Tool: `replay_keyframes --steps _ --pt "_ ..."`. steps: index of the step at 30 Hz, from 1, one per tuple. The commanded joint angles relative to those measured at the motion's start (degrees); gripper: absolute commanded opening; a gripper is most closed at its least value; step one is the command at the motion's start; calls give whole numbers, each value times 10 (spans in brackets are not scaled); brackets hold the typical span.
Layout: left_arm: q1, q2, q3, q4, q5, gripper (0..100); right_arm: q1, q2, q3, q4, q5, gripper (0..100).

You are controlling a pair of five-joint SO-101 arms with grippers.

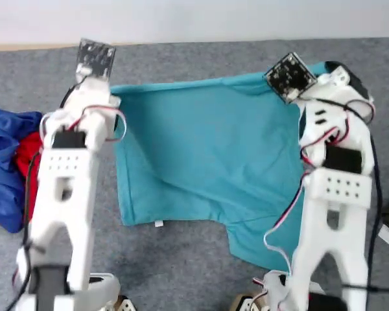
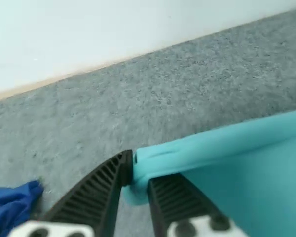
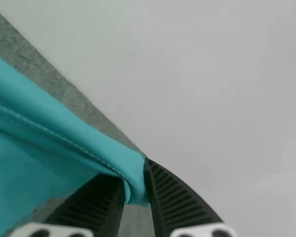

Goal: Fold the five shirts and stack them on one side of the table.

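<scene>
Teal shirt (image 1: pixel 207 149) lies spread on the grey table (image 1: pixel 181 58), far hem running straight between the two arms. A blue shirt (image 1: pixel 3 162) and a red shirt (image 1: pixel 27 152) are bunched together at the table's left side, beside the left arm. Left gripper (image 2: pixel 134 185) is clenched on the teal shirt's far-left corner; right gripper (image 3: pixel 134 191) is clenched on its far-right corner, hem pinched between the fingers.

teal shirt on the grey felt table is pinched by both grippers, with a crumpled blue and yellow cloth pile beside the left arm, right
No. In the high view the crumpled cloth pile beside the left arm is blue and red, not yellow. Otherwise right: left gripper and right gripper both pinch the teal shirt on the grey felt table.
</scene>
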State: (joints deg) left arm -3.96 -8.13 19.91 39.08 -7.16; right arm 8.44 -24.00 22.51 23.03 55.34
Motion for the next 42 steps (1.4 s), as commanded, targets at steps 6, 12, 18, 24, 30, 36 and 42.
replay_keyframes --steps 6,12,18,24,30,36,42 --pt "36 215 -232 -13 3 4 28 165 -181 -44 -4 11" --pt "38 365 -411 38 4 4 36 282 -300 -39 -4 11" --pt "35 486 -593 107 4 4 32 354 -371 -39 -4 11" --pt "38 573 -731 166 4 4 23 410 -427 -39 -4 11" --pt "38 614 -829 307 3 4 24 408 -435 12 -4 10" --pt "38 617 -881 472 2 4 23 376 -435 127 -1 10" --pt "40 615 -898 618 -88 4 23 328 -435 290 0 10"
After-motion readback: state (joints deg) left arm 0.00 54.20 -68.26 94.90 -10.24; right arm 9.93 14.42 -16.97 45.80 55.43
